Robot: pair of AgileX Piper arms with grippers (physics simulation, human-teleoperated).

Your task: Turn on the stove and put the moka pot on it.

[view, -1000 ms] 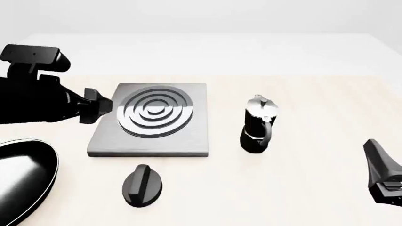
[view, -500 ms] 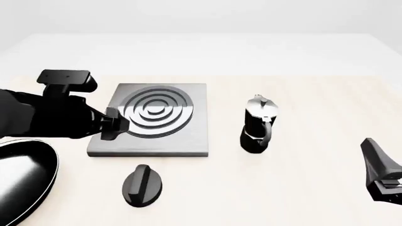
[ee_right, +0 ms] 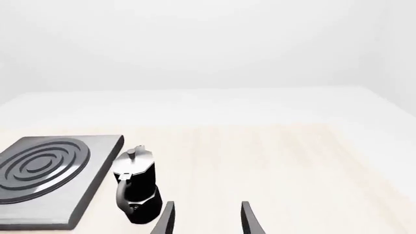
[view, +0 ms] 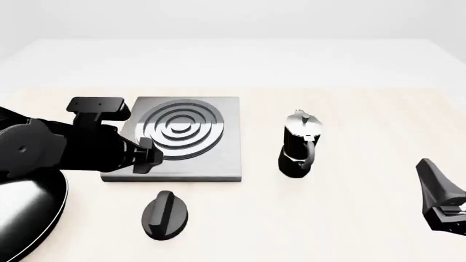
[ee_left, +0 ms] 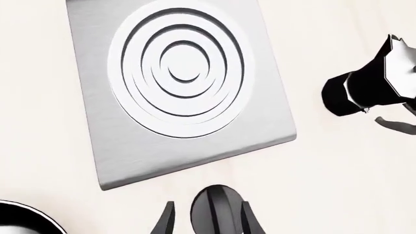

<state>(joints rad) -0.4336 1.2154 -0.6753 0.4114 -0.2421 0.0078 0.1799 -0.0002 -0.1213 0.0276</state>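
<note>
The stove, a grey square plate (view: 227, 161) with silver burner rings, lies left of centre. Its black ridged knob (view: 165, 214) lies apart, in front of the plate. The black moka pot (view: 298, 144) with a silver lid stands upright to the right of the plate. My left gripper (view: 149, 158) is open and empty above the plate's front left edge, above and behind the knob. In the left wrist view the knob (ee_left: 217, 212) shows between the spread fingers (ee_left: 247, 220). My right gripper (view: 437, 191) is open and empty at the lower right, well clear of the pot (ee_right: 136, 187).
A glossy black frying pan (view: 22, 213) lies at the front left, under my left arm. The stove plate (ee_right: 104, 146) and right gripper (ee_right: 206, 219) show in the right wrist view. The plate (ee_left: 91, 122) and pot (ee_left: 367, 85) show in the left wrist view.
My left gripper has moved right and toward the front, from the plate's left edge to above its front left edge, nearer the knob. The right gripper has barely moved.
</note>
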